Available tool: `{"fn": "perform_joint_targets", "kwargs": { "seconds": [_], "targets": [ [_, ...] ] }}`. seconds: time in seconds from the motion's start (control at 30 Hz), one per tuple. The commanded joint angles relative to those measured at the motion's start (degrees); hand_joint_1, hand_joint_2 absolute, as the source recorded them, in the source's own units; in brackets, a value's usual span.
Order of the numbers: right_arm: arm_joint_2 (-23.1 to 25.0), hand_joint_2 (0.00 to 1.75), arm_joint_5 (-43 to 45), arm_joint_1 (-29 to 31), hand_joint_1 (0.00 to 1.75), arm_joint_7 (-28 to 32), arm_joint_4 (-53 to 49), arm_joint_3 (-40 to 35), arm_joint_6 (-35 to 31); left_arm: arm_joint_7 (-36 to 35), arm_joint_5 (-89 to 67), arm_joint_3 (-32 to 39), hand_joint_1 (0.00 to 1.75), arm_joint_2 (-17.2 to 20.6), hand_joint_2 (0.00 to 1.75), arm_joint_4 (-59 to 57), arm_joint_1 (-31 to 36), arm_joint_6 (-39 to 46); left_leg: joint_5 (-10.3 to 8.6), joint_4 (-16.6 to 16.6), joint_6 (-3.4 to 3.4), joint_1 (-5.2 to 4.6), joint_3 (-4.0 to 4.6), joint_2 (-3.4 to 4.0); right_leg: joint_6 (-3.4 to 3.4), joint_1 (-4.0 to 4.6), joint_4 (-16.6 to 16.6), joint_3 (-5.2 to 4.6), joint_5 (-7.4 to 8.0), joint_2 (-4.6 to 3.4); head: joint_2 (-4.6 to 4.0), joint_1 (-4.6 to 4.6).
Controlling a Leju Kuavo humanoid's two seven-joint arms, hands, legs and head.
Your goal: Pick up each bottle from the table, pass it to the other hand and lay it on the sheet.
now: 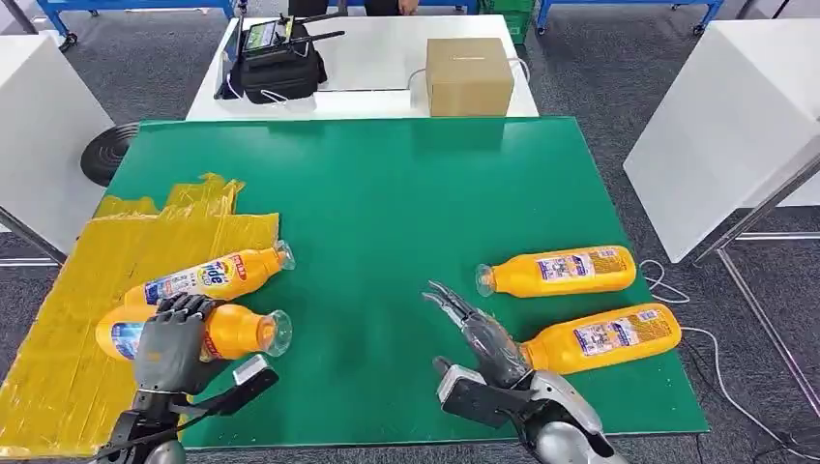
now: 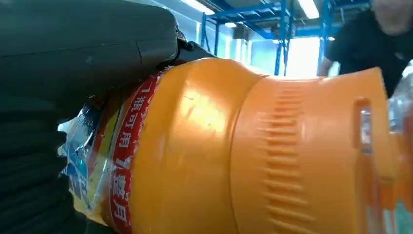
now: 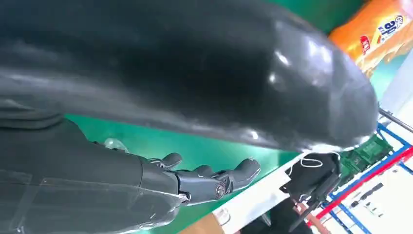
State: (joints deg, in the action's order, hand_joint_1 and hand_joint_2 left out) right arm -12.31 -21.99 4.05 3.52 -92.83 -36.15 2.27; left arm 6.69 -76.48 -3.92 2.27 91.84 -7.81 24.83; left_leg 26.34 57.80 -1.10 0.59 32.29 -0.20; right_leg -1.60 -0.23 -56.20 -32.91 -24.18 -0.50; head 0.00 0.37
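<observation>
While the left hand [image 1: 172, 340] wraps the orange plastic bottle [image 1: 237, 332] held above the yellow plastic sheet [image 1: 68, 319], the right hand [image 1: 483, 333] is spread, empty, beside two more orange bottles [image 1: 556, 272] on the green tabletop [image 1: 387, 213]. Bottle prob. light, stiff, slick-walled w/ glossy label; grip mid-body.

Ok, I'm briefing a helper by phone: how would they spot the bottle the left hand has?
Find the yellow sheet at the green table's near left. One orange bottle lies there, another is held above the sheet; it's the nearer bottle, with the grey left hand over its label, unlike the untouched bottle behind.
</observation>
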Motion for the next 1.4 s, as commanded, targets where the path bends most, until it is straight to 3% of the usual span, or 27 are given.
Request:
{"fn": "perform_joint_targets", "kwargs": {
  "seconds": [0.03,0.23,0.27,0.47,0.77,0.8,0.87,0.97,1.1,1.17,1.2,1.23,1.27,1.3,1.4],
  "targets": [
    [-0.6,0.0,-0.3,2.7,0.0,-1.2,-1.0,0.2,1.4,-4.4,-4.5,-8.1,1.75,3.4,1.75,-16.3,6.0,-6.1,0.0,-0.2,0.02,-0.04,-0.31,-0.15,0.02,-0.03,0.1,0.34,-0.07,0.21,0.0,0.0],
    [-1.0,0.0,0.6,4.8,0.0,-1.4,-0.2,-0.8,2.3,-5.6,-7.3,-11.4,1.75,4.5,1.75,-27.4,9.4,-8.1,-0.01,-0.2,0.02,-0.04,-0.31,-0.03,0.02,-0.02,0.1,0.33,-0.02,0.09,0.0,0.0],
    [-1.2,0.0,0.6,4.6,0.0,-1.4,0.0,-0.7,2.2,-6.6,-9.0,-11.7,0.0,4.6,1.75,-29.1,9.9,-7.8,-0.01,-0.2,0.01,-0.04,-0.29,-0.03,0.02,-0.03,0.1,0.31,-0.02,0.08,0.0,0.0],
    [-2.3,0.0,0.3,3.9,0.0,-0.7,0.3,-0.5,2.3,-7.4,-10.6,-12.2,0.0,4.8,1.75,-33.7,11.0,-5.9,-0.08,-0.1,-0.05,-0.08,-0.46,-0.35,0.01,-0.06,0.1,0.59,-0.01,0.47,0.0,-0.02],
    [-1.7,0.0,0.3,4.5,0.0,-0.6,0.1,-0.7,2.4,-7.3,-10.6,-12.3,0.0,4.6,1.75,-33.2,11.3,-6.0,-0.31,-0.2,-0.05,-0.06,-0.54,-0.19,0.1,-0.03,0.2,0.73,0.22,0.3,0.0,-0.02],
    [-1.4,0.0,0.2,5.2,0.0,-0.9,-0.4,-0.9,2.4,-6.8,-10.3,-12.5,0.0,4.7,0.0,-32.8,11.6,-8.4,-0.29,-0.2,-0.06,-0.05,-0.66,-0.26,0.09,-0.03,0.1,0.86,0.18,0.36,0.0,-0.02],
    [-1.7,0.0,-0.4,5.8,0.0,-2.3,-1.2,-1.5,2.7,-7.5,-11.1,-12.8,0.0,4.9,0.0,-32.0,11.6,-9.3,-0.35,-0.1,0.02,-0.08,-0.71,-0.33,0.14,-0.06,0.1,0.92,0.18,0.41,0.0,-0.02],
    [-6.3,0.0,-5.7,2.3,0.0,-3.5,-4.5,-0.6,0.5,-8.2,-10.9,-11.8,0.0,5.1,0.0,-30.2,10.6,-8.6,-0.48,-0.2,0.03,-0.06,-0.56,-0.25,0.16,-0.04,0.1,0.77,0.32,0.33,0.0,-0.02],
    [-11.9,0.0,-10.4,-7.8,0.0,-2.9,-12.0,7.4,-2.7,-8.3,-9.4,-10.5,0.0,6.1,0.0,-24.6,7.0,-8.0,-0.49,-0.2,0.01,-0.04,-0.6,-0.57,0.08,-0.02,0.2,0.88,0.23,0.63,0.0,-0.04],
    [-11.9,0.0,-13.6,-13.7,0.0,-0.6,-16.7,13.4,-6.6,-8.4,-8.3,-9.1,0.0,5.9,0.0,-20.2,4.8,-7.1,-0.45,-0.1,-0.04,-0.06,-0.79,-0.73,0.06,-0.05,0.1,1.03,0.13,0.71,0.0,-0.02],
    [-11.3,1.75,-16.2,-15.7,0.0,0.4,-18.4,15.6,-8.4,-8.5,-7.8,-8.3,0.0,5.5,0.0,-17.8,4.0,-6.6,-0.41,-0.2,-0.05,-0.05,-0.68,-0.7,0.04,-0.05,0.2,0.95,0.11,0.7,0.0,-0.02],
    [-10.7,1.75,-20.1,-17.9,0.0,1.2,-20.1,17.9,-10.4,-8.2,-6.9,-7.2,0.0,4.9,0.0,-15.0,3.3,-5.8,-0.38,-0.1,-0.05,-0.07,-0.69,-0.66,0.04,-0.09,0.1,0.96,0.09,0.65,0.0,0.0],
    [-10.2,0.0,-21.7,-19.5,0.0,1.5,-21.0,19.4,-11.5,-8.0,-6.6,-6.2,0.0,4.5,0.0,-13.3,3.0,-5.1,-0.36,-0.1,-0.05,-0.08,-0.64,-0.66,0.04,-0.12,0.0,0.92,0.09,0.64,0.0,0.0],
    [-8.5,0.0,-16.9,-21.5,0.0,6.9,-21.3,22.0,-13.3,-5.2,-1.2,-3.6,0.0,2.8,0.0,-10.0,2.5,-0.2,-0.27,-0.1,-0.08,-0.09,-0.59,-0.59,0.04,-0.13,0.1,0.87,0.05,0.59,0.0,-0.02],
    [-8.1,0.0,-18.2,-23.3,0.0,8.0,-20.6,23.3,-11.3,-2.9,2.0,-0.2,0.0,0.6,0.0,-6.1,2.4,-3.4,-0.14,0.0,0.02,-0.07,-0.5,-0.62,0.04,-0.11,0.1,0.73,0.01,0.67,0.0,0.0]
  ]
}}
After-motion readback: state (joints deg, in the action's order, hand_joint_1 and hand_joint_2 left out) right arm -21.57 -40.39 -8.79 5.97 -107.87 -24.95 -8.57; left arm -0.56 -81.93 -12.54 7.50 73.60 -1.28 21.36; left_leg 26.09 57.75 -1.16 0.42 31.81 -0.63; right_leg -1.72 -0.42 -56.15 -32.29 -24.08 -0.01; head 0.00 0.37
